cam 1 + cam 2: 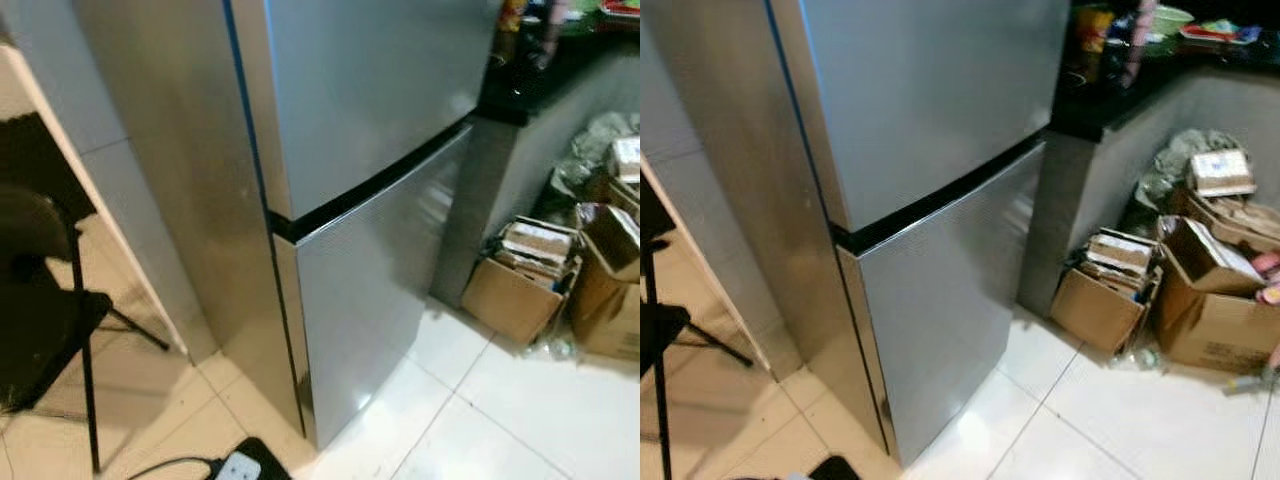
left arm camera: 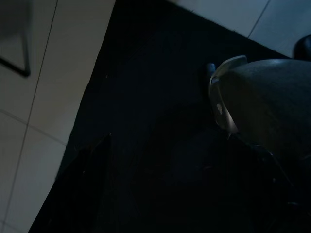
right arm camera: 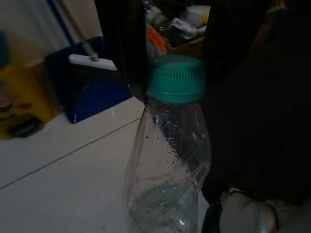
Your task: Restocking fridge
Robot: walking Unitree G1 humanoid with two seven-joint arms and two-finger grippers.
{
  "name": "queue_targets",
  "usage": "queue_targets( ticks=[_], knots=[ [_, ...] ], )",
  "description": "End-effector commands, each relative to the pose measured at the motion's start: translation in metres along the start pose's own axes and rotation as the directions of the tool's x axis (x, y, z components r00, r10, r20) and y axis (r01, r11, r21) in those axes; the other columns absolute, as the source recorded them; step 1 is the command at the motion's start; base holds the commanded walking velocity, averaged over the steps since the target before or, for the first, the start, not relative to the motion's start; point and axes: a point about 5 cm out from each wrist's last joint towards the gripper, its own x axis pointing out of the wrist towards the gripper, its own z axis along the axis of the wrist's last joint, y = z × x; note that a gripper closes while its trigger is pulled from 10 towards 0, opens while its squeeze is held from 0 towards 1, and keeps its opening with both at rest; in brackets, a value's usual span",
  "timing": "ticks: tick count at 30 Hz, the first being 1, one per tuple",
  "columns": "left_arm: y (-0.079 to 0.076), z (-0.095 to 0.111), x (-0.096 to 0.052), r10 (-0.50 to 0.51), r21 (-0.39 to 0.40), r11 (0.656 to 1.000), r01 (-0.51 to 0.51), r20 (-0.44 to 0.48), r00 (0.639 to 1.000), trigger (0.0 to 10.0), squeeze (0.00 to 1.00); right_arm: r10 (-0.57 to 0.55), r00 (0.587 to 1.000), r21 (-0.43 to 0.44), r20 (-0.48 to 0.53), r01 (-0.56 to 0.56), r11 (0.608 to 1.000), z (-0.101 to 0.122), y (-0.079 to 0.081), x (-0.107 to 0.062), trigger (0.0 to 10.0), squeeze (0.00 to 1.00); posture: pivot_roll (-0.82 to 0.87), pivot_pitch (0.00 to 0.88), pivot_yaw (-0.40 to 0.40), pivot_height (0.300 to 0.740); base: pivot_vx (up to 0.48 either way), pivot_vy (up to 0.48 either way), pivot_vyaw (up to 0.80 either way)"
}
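Note:
A silver two-door fridge (image 1: pixel 370 150) stands right in front of me, its upper door (image 1: pixel 930 90) and lower door (image 1: pixel 940 300) both closed, with a black seam between them. In the right wrist view my right gripper (image 3: pixel 174 90) is shut on a clear plastic bottle (image 3: pixel 170 160). Its black fingers (image 3: pixel 124 48) clamp the neck on either side of the green cap (image 3: pixel 176 77). The bottle hangs over white floor tiles. The left wrist view is very dark, with a black mat (image 2: pixel 146 145) over pale tiles and a rounded grey shape (image 2: pixel 262 107).
Open cardboard boxes (image 1: pixel 1110 290) (image 1: pixel 1210 300) full of clutter sit on the floor right of the fridge, under a black counter (image 1: pixel 540 80). A black chair (image 1: pixel 40 300) stands at the left, and part of my left arm shows at the bottom. A blue dustpan (image 3: pixel 87 87) is behind the bottle.

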Motion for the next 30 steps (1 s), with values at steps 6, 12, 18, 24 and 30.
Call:
queue_targets(
  ticks=[6,12,18,24,30],
  knots=[
    [-0.01,0.003,0.001,-0.023,-0.061,0.998,0.025,0.024,0.999,10.0,0.0,-0.01,0.999,0.034,0.039,0.009,0.999,0.007,0.0,0.0,10.0,0.0,0.0,0.0,-0.068,0.74,0.0,0.0,0.0],
    [0.022,0.026,-0.002,0.115,-0.334,0.941,-0.054,0.165,0.979,10.0,0.0,-0.02,0.999,0.035,0.04,0.018,0.999,0.008,-0.004,-0.001,10.0,0.0,0.0,0.0,-0.071,0.74,0.0,0.0,0.0],
    [0.059,0.058,-0.012,0.195,-0.496,0.868,0.01,0.359,0.913,10.0,0.0,-0.022,0.999,0.035,0.04,0.021,0.999,0.008,-0.006,-0.001,10.0,0.0,0.0,0.0,-0.079,0.74,0.0,0.0,0.0],
    [0.087,0.1,-0.027,0.181,-0.504,0.845,0.181,0.587,0.789,10.0,0.42,-0.026,0.999,0.035,0.041,0.024,0.999,0.008,-0.007,-0.002,10.0,0.0,0.0,0.0,-0.082,0.74,0.0,0.0,0.0],
    [0.084,0.15,-0.042,-0.037,-0.286,0.868,0.405,0.778,0.627,10.0,1.0,-0.029,0.999,0.032,0.042,0.028,0.999,0.009,-0.008,-0.002,10.0,0.0,0.0,0.0,-0.08,0.74,0.0,0.0,0.0]
  ],
)
